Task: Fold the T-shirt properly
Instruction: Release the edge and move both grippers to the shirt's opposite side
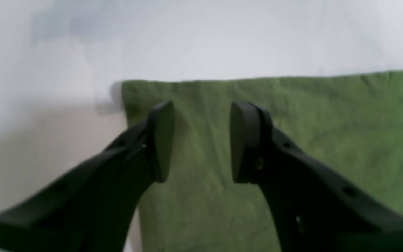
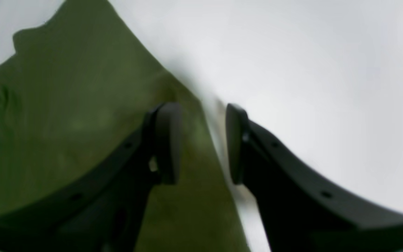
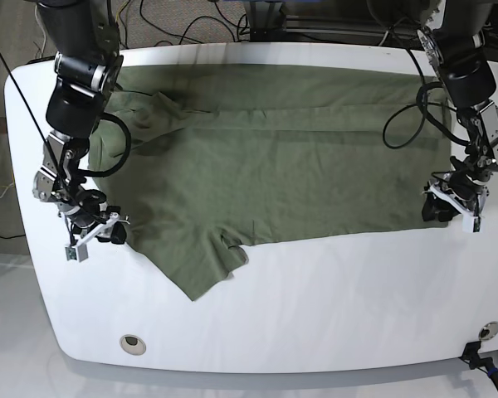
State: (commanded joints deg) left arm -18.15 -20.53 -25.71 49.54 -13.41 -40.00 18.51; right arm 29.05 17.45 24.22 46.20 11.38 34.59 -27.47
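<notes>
The T-shirt point(image 3: 290, 166) lies spread across the white table point(image 3: 315, 315), taking up most of the upper half of the base view, olive green and a little rumpled, with one sleeve point(image 3: 203, 265) poking down toward the lower left of centre.

At the left edge of that view the right gripper point(image 3: 108, 230) sits low, just beside the shirt's lower-left edge. Its own camera shows the two dark fingers point(image 2: 168, 140) standing apart, one over green cloth and the other over bare table, with the shirt's edge running between them (the picture is quite blurred, so I can't say whether they touch the fabric).

Over at the right edge of the base view the left gripper point(image 3: 448, 207) hangs at the shirt's lower-right corner. From its wrist camera the fingers point(image 1: 161, 140) are likewise spread, nothing between them, both over the cloth near its corner point(image 1: 128, 87), which sits left of centre in that frame against the white surface.

A round fitting point(image 3: 131, 342) is set in the table near the bottom left.
</notes>
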